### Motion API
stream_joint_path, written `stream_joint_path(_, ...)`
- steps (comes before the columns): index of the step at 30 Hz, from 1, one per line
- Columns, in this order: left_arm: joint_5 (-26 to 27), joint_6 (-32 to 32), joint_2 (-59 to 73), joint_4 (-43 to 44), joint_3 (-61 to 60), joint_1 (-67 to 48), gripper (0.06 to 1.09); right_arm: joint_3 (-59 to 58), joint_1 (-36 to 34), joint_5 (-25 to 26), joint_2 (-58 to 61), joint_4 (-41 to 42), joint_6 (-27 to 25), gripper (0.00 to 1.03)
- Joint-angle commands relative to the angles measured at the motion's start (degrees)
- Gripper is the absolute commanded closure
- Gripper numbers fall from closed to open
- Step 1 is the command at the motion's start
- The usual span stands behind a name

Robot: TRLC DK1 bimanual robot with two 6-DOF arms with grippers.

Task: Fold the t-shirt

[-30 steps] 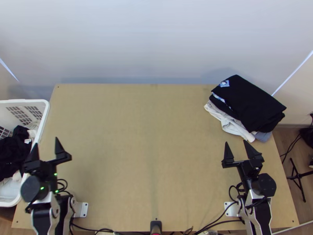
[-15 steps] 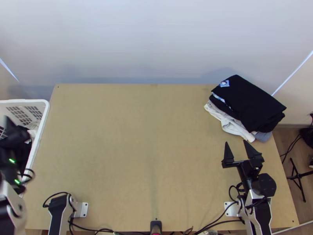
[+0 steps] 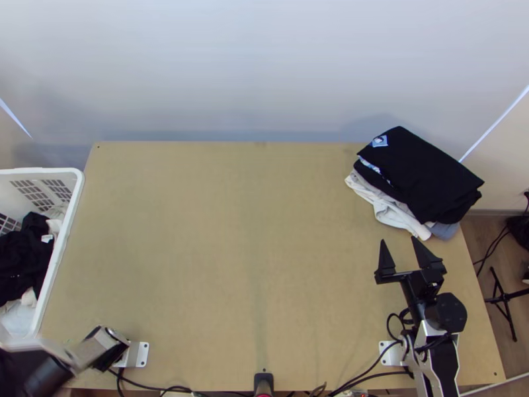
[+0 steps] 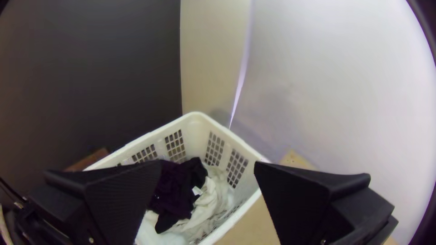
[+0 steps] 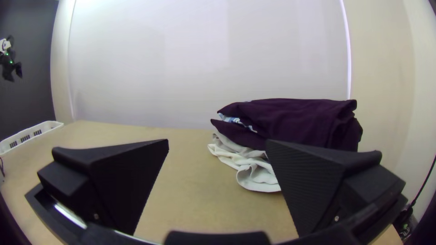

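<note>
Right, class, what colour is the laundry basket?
The basket is white, seen best in the left wrist view.

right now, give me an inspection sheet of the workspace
surface: light wooden table, flat
job's things: black cloth and white cloth bunched in the white basket; folded pile at the table's far right corner, black on top; no t-shirt spread out
clutter: dark device at the near edge
grippers: left gripper facing the basket, right gripper near the pile; both jaws open
cables: black cables along the near edge
surroundings: pale wall behind, dark stand at right
</note>
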Motion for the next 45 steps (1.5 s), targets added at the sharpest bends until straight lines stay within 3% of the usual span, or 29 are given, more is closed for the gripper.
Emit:
stream_joint_path(1, 2.01, 5.21, 23.05, -7.42, 10.61, 7.78, 0.10, 0.01, 0.00, 0.00, 0.01, 0.02, 0.00, 0.04)
stream_joint_path(4, 1.92, 7.41, 32.37, -11.81, 15.54, 9.28, 0.10, 0.01, 0.00, 0.00, 0.01, 0.02, 0.00, 0.04)
stream_joint_path(9, 1.04, 12.25, 44.24, -10.58, 19.14, 11.65, 0.10, 0.01, 0.00, 0.00, 0.01, 0.02, 0.00, 0.04)
stream_joint_path(13, -0.10, 16.38, 51.62, -2.32, 20.11, 12.70, 0.10, 0.01, 0.00, 0.00, 0.01, 0.02, 0.00, 0.04)
stream_joint_path(20, -0.01, 20.42, 63.75, 0.05, 28.81, 12.79, 0.10, 0.01, 0.00, 0.00, 0.01, 0.02, 0.00, 0.04)
stream_joint_path(37, -1.51, 22.88, 79.57, 2.69, 39.53, 11.12, 0.11, 0.01, 0.00, 0.00, 0.01, 0.02, 0.00, 0.04)
stream_joint_path(43, -3.44, 26.57, 80.62, 2.51, 39.18, 10.51, 0.16, 0.01, 0.00, 0.00, 0.01, 0.02, 0.00, 0.04)
stream_joint_path(45, -5.46, 27.80, 80.97, 2.42, 38.83, 10.42, 0.22, 0.01, 0.00, 0.00, 0.01, 0.02, 0.00, 0.04)
